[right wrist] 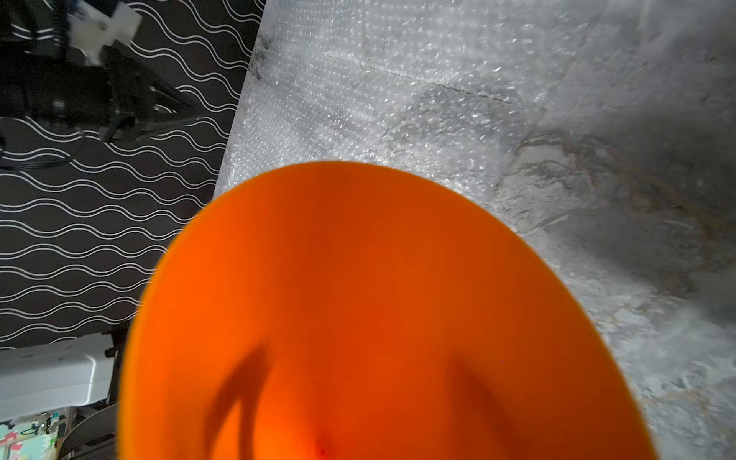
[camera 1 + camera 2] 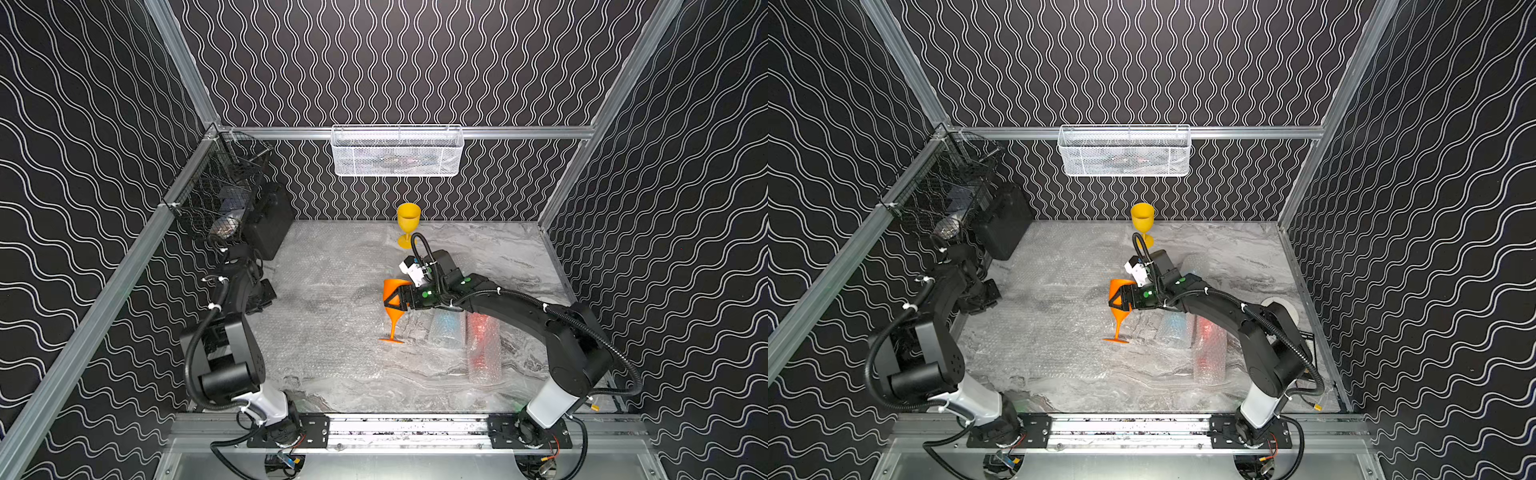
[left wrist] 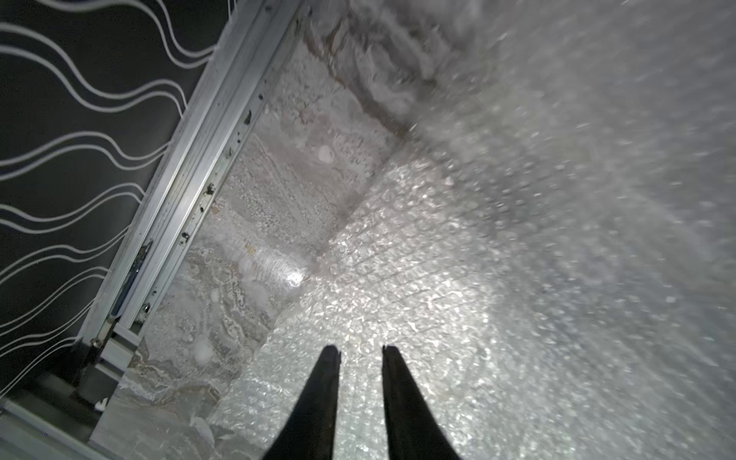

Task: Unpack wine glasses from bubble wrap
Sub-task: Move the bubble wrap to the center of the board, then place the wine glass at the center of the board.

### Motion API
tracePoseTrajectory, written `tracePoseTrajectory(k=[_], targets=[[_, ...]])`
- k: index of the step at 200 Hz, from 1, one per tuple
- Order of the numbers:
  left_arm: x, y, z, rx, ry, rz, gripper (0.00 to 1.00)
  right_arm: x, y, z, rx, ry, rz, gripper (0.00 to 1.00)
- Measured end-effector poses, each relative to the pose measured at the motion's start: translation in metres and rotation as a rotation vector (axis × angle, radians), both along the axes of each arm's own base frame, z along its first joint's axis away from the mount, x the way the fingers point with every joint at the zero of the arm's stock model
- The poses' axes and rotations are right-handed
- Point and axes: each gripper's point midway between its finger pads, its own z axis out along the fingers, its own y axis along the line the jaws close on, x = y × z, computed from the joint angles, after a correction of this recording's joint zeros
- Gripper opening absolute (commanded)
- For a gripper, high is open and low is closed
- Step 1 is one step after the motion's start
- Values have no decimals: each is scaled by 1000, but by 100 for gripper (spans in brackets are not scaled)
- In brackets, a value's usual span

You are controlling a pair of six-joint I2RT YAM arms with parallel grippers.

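Gripping the orange glass [image 2: 392, 286] by its bowl, the right gripper [image 2: 394, 300] holds it tilted, foot low over the flat wrap [image 2: 324, 299]. Yellow glass [image 2: 408, 218] stands upright at the back. Blue tube [image 2: 446, 330] and red tube [image 2: 482, 345] lie side by side under the right arm. Left gripper [image 3: 360, 350] hangs over wrap, fingers slightly apart, empty

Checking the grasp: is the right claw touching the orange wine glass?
Touching. In both top views the right claw grips the orange wine glass by its bowl. In the right wrist view, two dark shadows show through the bowl's wall.
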Motion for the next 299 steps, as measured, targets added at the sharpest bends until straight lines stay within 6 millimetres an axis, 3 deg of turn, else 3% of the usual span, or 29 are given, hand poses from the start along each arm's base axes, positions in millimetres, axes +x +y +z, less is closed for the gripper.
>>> tracePoseTrajectory(k=[49,88,122,159,205,261,299], targets=[[13,-39,34,-72,-195,-95,30,19,-7,-6,-66,-43,-58,80],[10,-80,27,-182,-266,-165,32,43,-15,-11,-127,-76,-118,80],[14,-117,27,-284,-321,-258,32,69,-37,-14,-185,-106,-201,79],[19,-131,38,-332,-372,-304,32,102,-65,-16,-245,-142,-309,80],[16,-141,47,-364,-425,-339,32,148,-90,-3,-293,-224,-438,79],[15,-150,51,-410,-454,-366,32,192,-104,6,-340,-386,-540,79],[15,-153,53,-431,-463,-368,32,225,-114,26,-377,-540,-612,79]])
